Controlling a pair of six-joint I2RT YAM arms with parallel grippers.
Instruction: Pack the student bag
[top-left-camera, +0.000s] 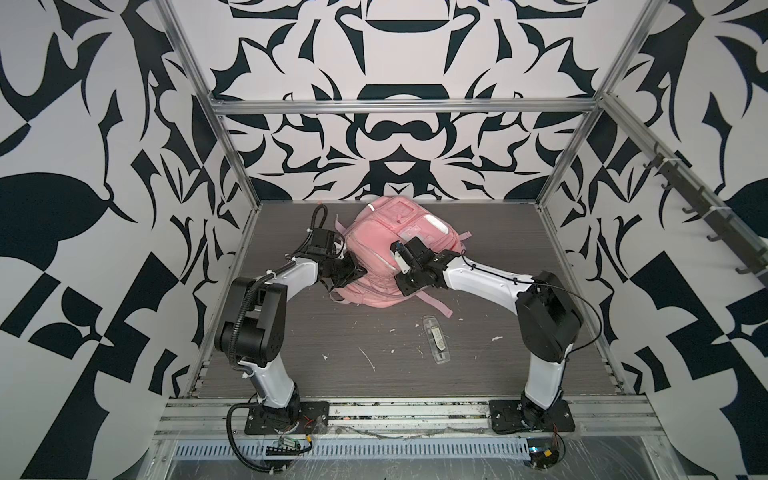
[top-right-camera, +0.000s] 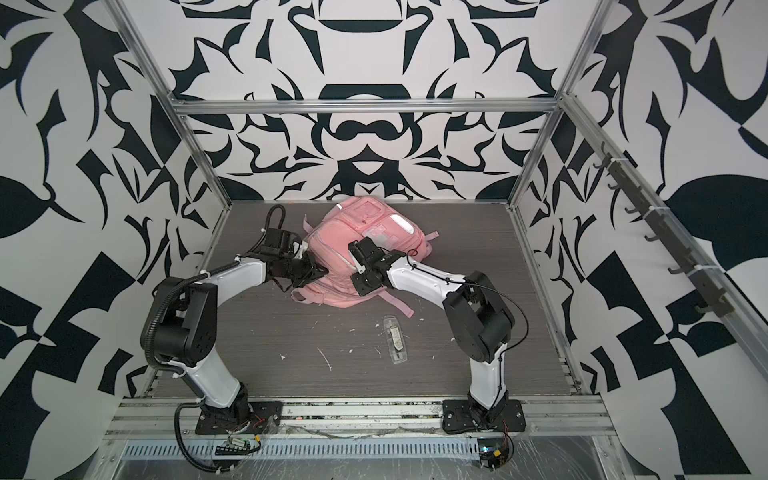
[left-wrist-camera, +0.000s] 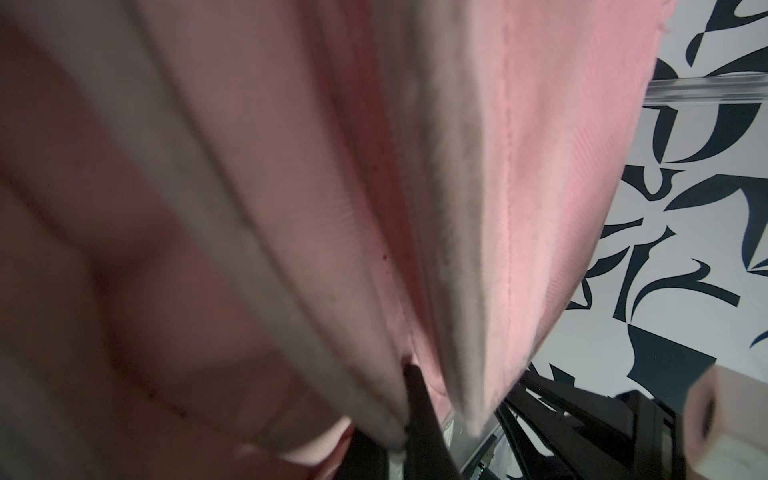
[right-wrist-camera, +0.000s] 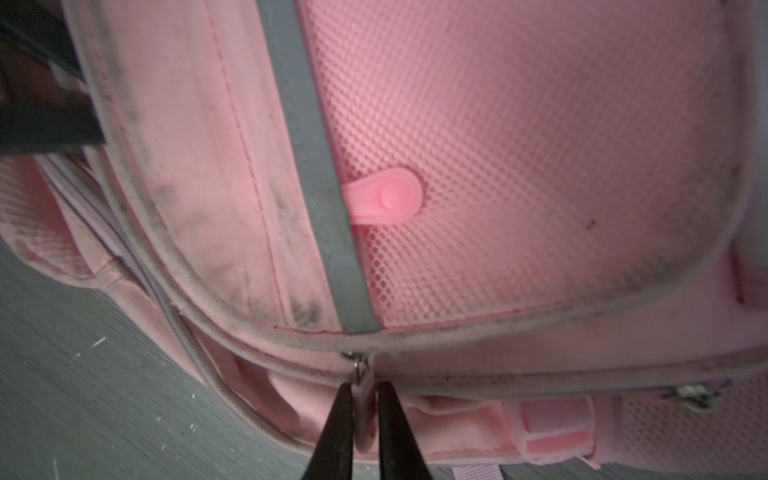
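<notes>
The right fingers (right-wrist-camera: 348, 409) are closing on the pink zip pull (right-wrist-camera: 362, 401) of the bag (top-left-camera: 372, 245), with the metal slider (right-wrist-camera: 359, 365) just beyond their tips. The left fingers (left-wrist-camera: 417, 399) are pressed together. The blurred pink folds running down into them suggest they pinch a seam on the bag's side, though I cannot tell which seam.

The step in hand looks like running this zip along its curved track. On 1 side of the slider the pocket gapes and on the other the teeth look closed, so the zip is part-way. A clear flat case (top-left-camera: 434, 340) lies on the surface (top-left-camera: 291, 332) outside the bag, so I would guess more opening is wanted, but I cannot be sure. To do it well, pull along the line of the track rather than away from the fabric, and follow the bend at the corner. The left side should hold the cloth taut against the pull so the soft bag neither bunches nor slides. The tab is small and could slip out.

In both top views the bag lies at the far middle of the surface, between the 2 arms. The left fingers are at its left edge and the right fingers are on its near right part. The case is well apart from both.
</notes>
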